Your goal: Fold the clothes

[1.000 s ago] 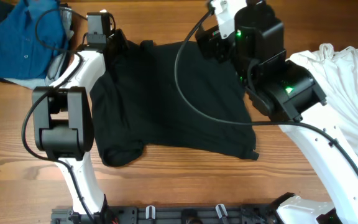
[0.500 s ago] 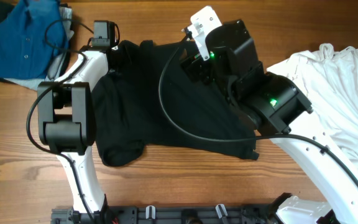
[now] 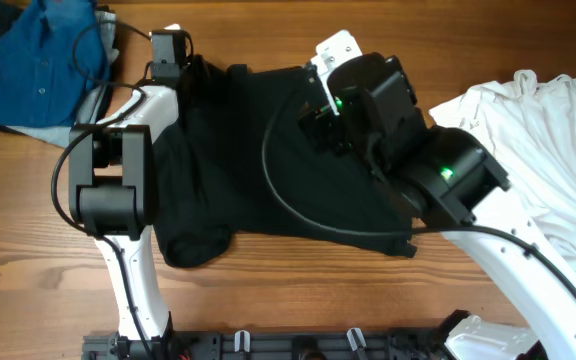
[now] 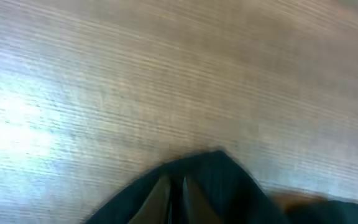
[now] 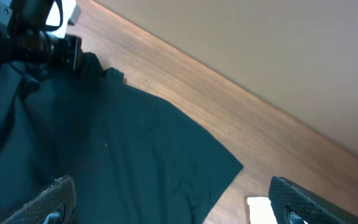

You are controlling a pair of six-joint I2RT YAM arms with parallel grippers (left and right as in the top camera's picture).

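Black T-shirt point(image 3: 268, 170) lies on the table point(image 3: 298, 290), left hand point(image 4: 174, 196) pinching it.

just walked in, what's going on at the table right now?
Two arms are folding a black T-shirt that lies mostly spread on the wooden table. The left gripper is shut on the shirt's far left edge, with fabric pinched between its fingers. The right gripper is wide open above the shirt's far side, holding nothing. A blue shirt lies at the far left corner and a white T-shirt at the right, neither being handled.
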